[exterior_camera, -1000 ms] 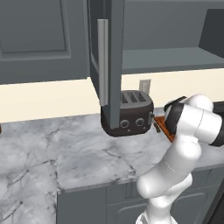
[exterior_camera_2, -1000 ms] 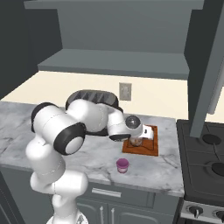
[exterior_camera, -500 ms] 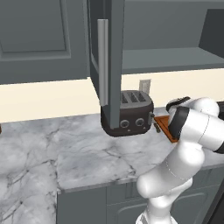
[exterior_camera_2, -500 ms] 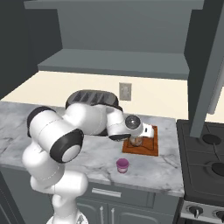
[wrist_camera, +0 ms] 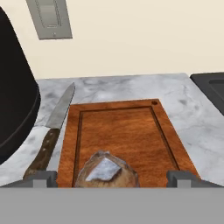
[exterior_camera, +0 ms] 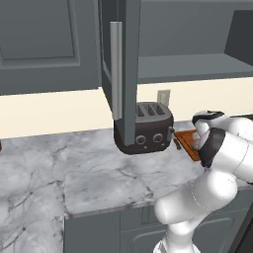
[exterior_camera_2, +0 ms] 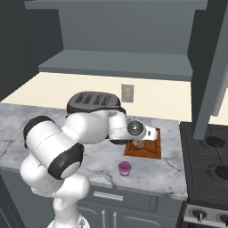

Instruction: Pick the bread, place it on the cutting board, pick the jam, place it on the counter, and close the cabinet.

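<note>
The bread [wrist_camera: 106, 171] is seen lying on the cutting board [wrist_camera: 120, 131], between the spread fingertips [wrist_camera: 43, 178] of the tool [wrist_camera: 111, 179], which is held wide and grips nothing, so the first step is judged done. The jam [exterior_camera_2: 124, 167] is already set on the marble tabletop [exterior_camera_2: 164, 171], just short of the tool's near side, leaving only the open cabinet [exterior_camera: 123, 54] overhead to be closed. A knife [wrist_camera: 50, 131] is laid beside the board, with a toaster [exterior_camera: 143, 128] next to it and a stove [exterior_camera_2: 209, 164] past the board's far end.

Gripper [wrist_camera: 111, 177] low (jaws wide apart); arm bent forward
</note>
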You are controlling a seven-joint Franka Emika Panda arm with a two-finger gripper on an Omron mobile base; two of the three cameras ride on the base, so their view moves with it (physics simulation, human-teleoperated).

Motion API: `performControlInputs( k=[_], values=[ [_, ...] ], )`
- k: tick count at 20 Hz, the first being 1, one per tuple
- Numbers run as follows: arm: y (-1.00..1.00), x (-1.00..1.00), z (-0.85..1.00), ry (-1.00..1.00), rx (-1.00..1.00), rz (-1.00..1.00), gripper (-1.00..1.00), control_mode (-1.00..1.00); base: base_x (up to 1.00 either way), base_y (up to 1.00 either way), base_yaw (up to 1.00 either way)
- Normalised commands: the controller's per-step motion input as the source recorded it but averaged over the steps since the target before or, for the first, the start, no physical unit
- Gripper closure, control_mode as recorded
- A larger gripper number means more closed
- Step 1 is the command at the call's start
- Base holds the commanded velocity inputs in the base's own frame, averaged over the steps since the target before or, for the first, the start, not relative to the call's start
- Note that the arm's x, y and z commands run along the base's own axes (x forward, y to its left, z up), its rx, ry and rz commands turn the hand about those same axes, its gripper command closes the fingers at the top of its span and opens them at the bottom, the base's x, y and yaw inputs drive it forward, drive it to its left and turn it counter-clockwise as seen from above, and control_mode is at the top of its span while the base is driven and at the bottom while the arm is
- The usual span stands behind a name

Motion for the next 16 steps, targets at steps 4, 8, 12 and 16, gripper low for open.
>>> performControlInputs(
  k=[4, 8, 12, 16],
  values=[
    [0.0, -0.17, 0.13, -0.11, 0.0, 0.0, -1.0, -1.0, 0.0, 0.0, 0.0],
    [0.0, -0.19, 0.13, -0.1, 0.0, 0.0, -1.0, -1.0, 0.0, 0.0, 0.0],
    [0.0, -0.16, 0.18, -0.09, 0.0, 0.0, -1.0, -1.0, 0.0, 0.0, 0.0],
    [0.0, -0.16, 0.21, -0.1, 0.0, 0.0, -1.0, -1.0, 0.0, 0.0, 0.0]
  ],
)
